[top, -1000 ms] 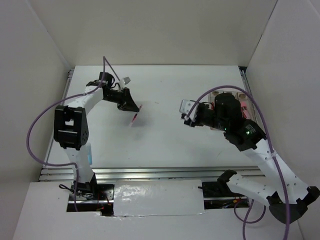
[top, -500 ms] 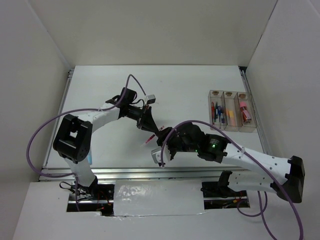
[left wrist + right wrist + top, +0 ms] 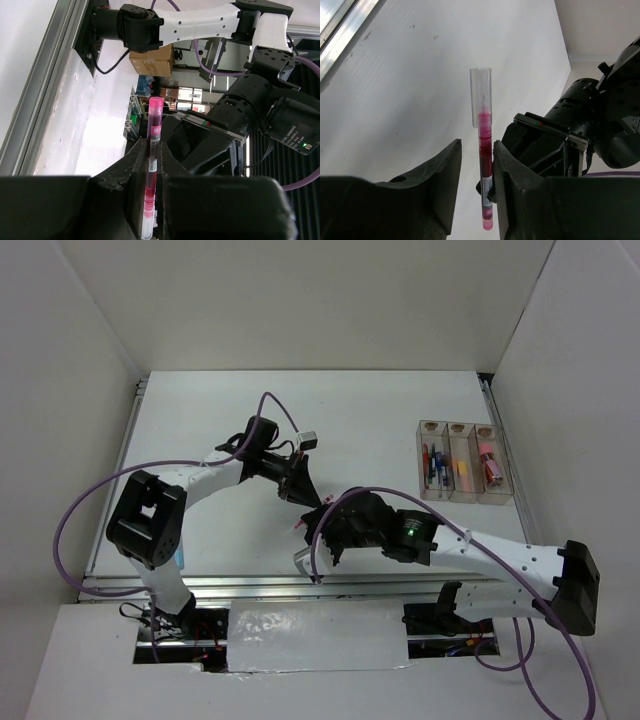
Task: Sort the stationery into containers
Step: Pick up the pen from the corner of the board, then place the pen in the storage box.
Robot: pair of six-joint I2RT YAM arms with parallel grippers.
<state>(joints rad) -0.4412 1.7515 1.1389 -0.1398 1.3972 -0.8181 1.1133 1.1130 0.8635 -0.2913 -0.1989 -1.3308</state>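
Observation:
My left gripper (image 3: pixel 303 497) is shut on a thin red pen (image 3: pixel 296 525) with a pink end and a clear cap, held above the front middle of the table. In the left wrist view the pen (image 3: pixel 152 165) stands clamped between the left jaws (image 3: pixel 152 150). My right gripper (image 3: pixel 313 536) is open, its jaws on either side of the same pen (image 3: pixel 484 165), which lies close to one right finger (image 3: pixel 512 170). The three joined clear containers (image 3: pixel 463 485) sit at the right, holding pens, an orange and yellow marker and a pink item.
The white table (image 3: pixel 200 540) ends in a metal rail (image 3: pixel 300 585) at the front. White walls stand at the back and sides. Purple cables (image 3: pixel 70 530) loop off both arms. The right arm's forearm (image 3: pixel 500 555) stretches across the front right.
The left gripper has brought the red pen from just left of the table's middle to the front middle. The right arm has swung away from the containers and now brackets the pen.

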